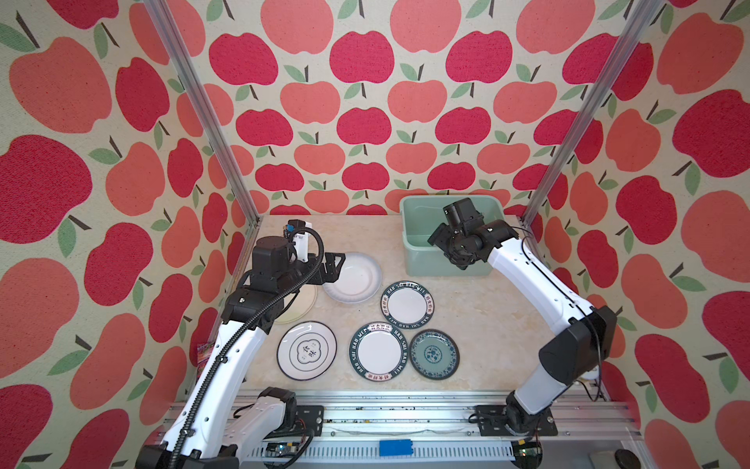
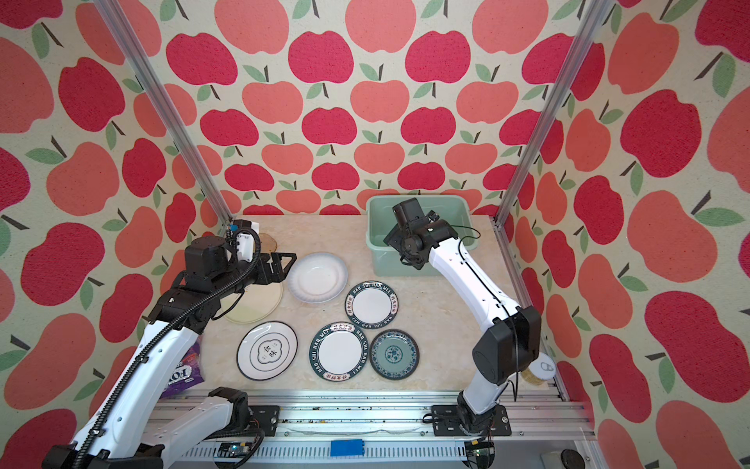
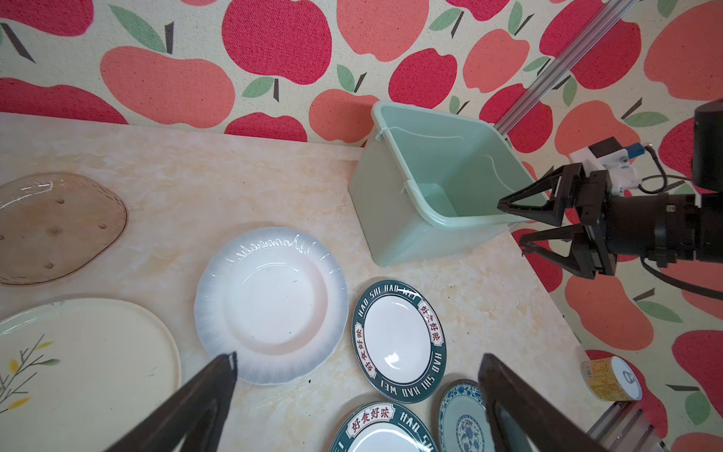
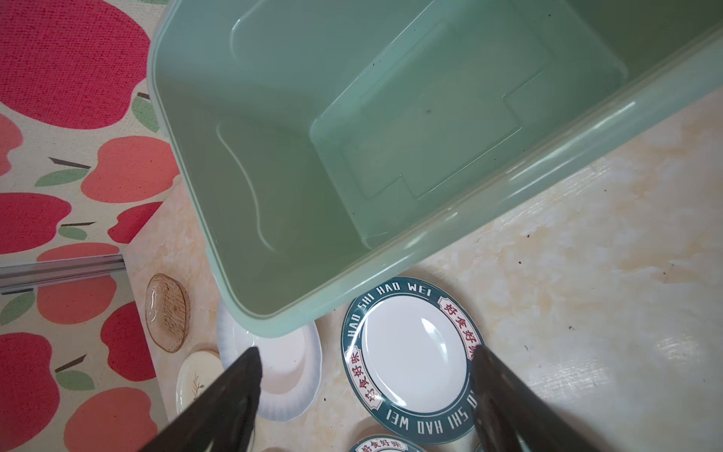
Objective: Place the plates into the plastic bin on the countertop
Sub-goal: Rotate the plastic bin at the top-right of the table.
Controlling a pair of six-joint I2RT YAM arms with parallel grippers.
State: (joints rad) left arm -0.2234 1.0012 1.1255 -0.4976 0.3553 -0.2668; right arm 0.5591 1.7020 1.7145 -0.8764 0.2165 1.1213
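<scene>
Left gripper (image 3: 358, 362): fingers wide apart with nothing between them. The tips are over the near edge of the plain white plate (image 3: 271, 305); they are well clear of it. Right gripper (image 3: 510, 223): fingers apart, empty, held over the rim of the plastic bin (image 4: 274, 117).

Outward from the left fingers: cream plate (image 3: 86, 352) with a twig motif just beside them, partly under that arm in both top views. Amber plate (image 3: 54, 227), translucent and oval, lies beyond it toward the back wall.

Outward from the right fingers: smaller lettered plate (image 1: 407, 304) just in front of the bin. Its rim meets the larger lettered plate (image 1: 378, 351), which is rim to rim with the teal patterned plate (image 1: 434, 354). Black-rimmed plate (image 1: 307, 350), with an emblem at its centre, sits apart, nearer the left arm.

All seven plates lie flat on the countertop (image 1: 487, 325), outside the bin.

Surface: beige, marbled, a few dark specks.

Room: apple wallpaper (image 1: 365, 101), red and coral on cream, on three sides. Aluminium uprights (image 1: 203, 109) stand at the back corners. The rail bed (image 1: 406, 410) in front carries both arm bases. A can (image 3: 612, 379) lies past the right arm and a purple packet (image 2: 186, 371) beside the left arm.

Bin: back corner on the right arm's side, against the wall. Pale mint green, rounded corners, rolled rim, bare floor with a moulded rectangular panel.
</scene>
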